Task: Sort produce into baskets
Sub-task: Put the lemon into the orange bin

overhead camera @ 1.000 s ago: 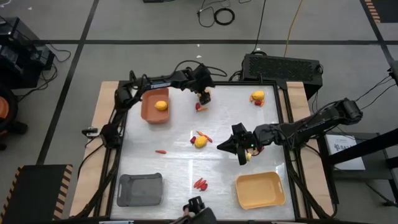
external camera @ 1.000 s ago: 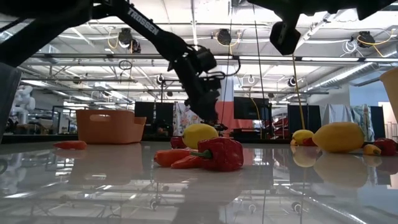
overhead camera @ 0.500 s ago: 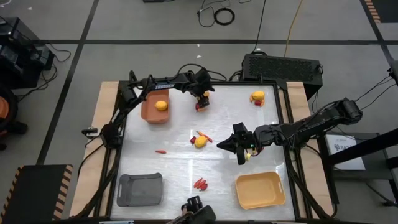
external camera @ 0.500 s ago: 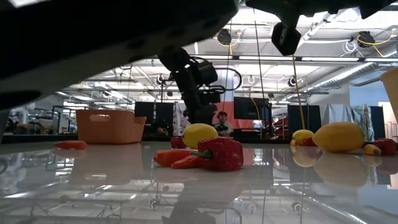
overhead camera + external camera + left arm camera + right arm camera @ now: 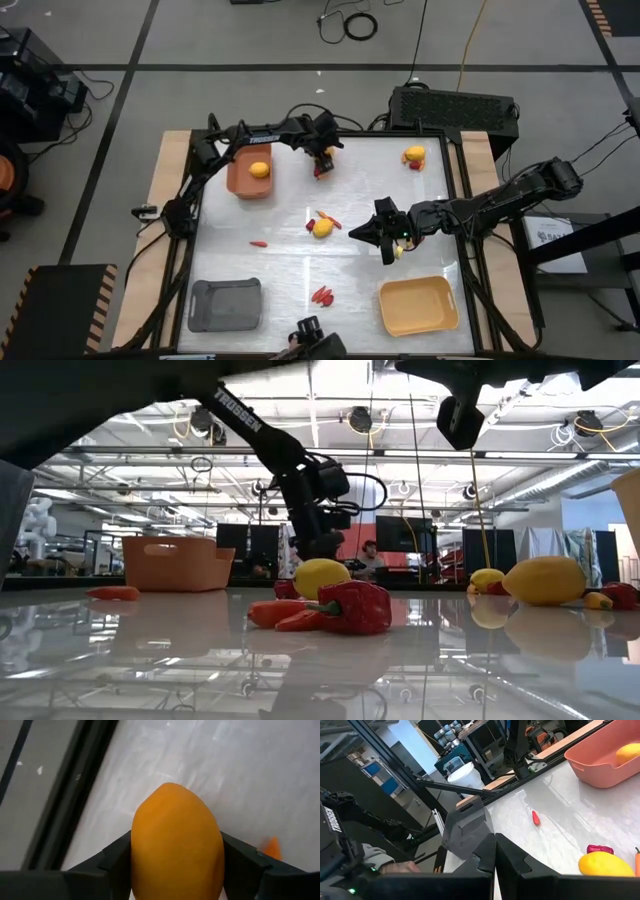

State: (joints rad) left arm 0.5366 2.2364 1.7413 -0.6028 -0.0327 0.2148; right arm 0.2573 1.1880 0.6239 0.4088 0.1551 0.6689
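We saw the left gripper (image 5: 323, 157) near the table's far edge, just right of the orange-brown tray (image 5: 249, 172), its jaws clamped on a lemon (image 5: 176, 845). That tray already held one lemon (image 5: 259, 170). The right gripper (image 5: 370, 233) hung mid-table with its fingers (image 5: 485, 852) pressed together, empty, beside another lemon (image 5: 321, 228). The grey tray (image 5: 225, 304) and yellow tray (image 5: 418, 305) sat at the near edge, with chillies (image 5: 321, 295) between them.

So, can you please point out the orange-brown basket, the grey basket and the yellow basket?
orange-brown basket (image 5: 237, 181): high view, its bare floor.
grey basket (image 5: 224, 304): high view, its floor middle.
yellow basket (image 5: 418, 306): high view, its floor middle.
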